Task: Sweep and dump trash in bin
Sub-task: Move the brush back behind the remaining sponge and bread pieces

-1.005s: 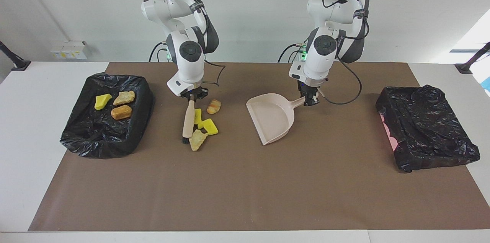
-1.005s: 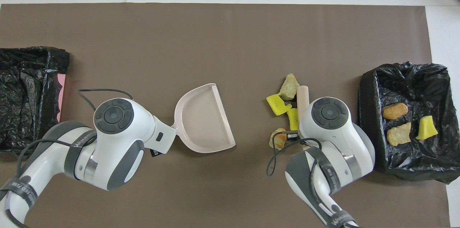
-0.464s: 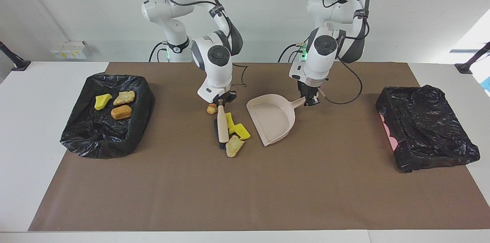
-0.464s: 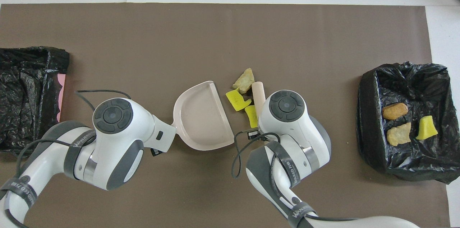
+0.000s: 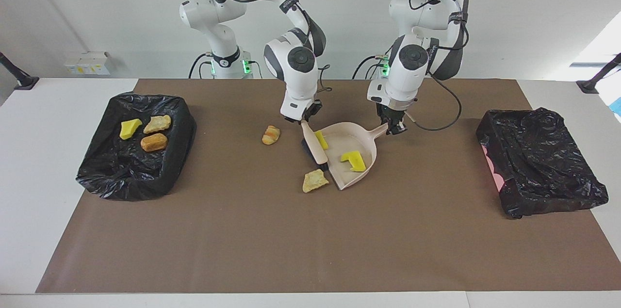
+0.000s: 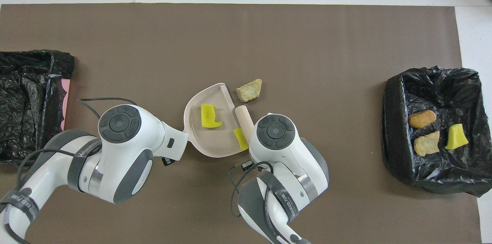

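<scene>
My left gripper (image 5: 394,126) is shut on the handle of the beige dustpan (image 5: 347,145), which rests on the brown mat. Shut on the beige brush (image 5: 314,145), my right gripper (image 5: 304,120) holds it with the bristles at the pan's mouth. Two yellow trash wedges (image 5: 354,160) (image 5: 320,139) lie in the pan (image 6: 219,136). One bread piece (image 5: 315,180) lies on the mat just outside the pan's lip. Another bread piece (image 5: 270,134) lies on the mat toward the right arm's end. In the overhead view both wrists hide the grippers.
A black-lined bin (image 5: 121,184) at the right arm's end holds a yellow wedge (image 5: 131,128) and two bread pieces (image 5: 154,142). A second black-lined bin (image 5: 538,162) stands at the left arm's end. White table borders the brown mat (image 5: 291,240).
My right arm swept the brush toward the dustpan, pushing two yellow wedges into it. One bread piece slid to the pan's lip; the other stayed back on the mat. The pan turned slightly.
</scene>
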Controlling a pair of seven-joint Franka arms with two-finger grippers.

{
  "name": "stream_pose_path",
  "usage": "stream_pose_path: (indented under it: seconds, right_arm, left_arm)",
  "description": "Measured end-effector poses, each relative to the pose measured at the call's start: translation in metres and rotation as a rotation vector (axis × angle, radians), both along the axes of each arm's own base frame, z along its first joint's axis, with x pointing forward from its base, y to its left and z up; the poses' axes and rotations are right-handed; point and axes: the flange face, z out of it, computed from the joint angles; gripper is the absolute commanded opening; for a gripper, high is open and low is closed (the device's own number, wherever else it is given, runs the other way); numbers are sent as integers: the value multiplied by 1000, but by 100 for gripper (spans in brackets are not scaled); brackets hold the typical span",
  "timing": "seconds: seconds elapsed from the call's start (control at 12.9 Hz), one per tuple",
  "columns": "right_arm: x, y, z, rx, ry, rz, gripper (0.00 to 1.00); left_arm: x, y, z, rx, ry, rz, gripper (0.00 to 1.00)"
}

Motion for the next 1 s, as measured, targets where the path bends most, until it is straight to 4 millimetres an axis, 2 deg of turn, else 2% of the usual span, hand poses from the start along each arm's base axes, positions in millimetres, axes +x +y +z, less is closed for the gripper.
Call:
stream_pose_path:
  seconds: [0.15,0.31,0.46,0.54,0.77,1.0]
  right_arm:
    - [3,-3,20,-12,40,-8,0]
    - [6,-26,49,-39,72,-51,0]
    - [-2,-46,73,-88,101,-136,0]
    - [-9,-50,76,-116,111,-185,0]
    - [-34,-63,59,-211,138,-355,0]
    - [-50,-84,44,-291,151,-501,0]
  left_arm:
    - [0,0,0,0,0,0,0]
    - [0,0,0,0,-1,3,0]
    - [1,0,0,-1,-2,7,0]
    - [1,0,0,-1,-3,8,0]
    - [1,1,0,-1,-4,10,0]
    - [1,1,0,-1,-4,11,0]
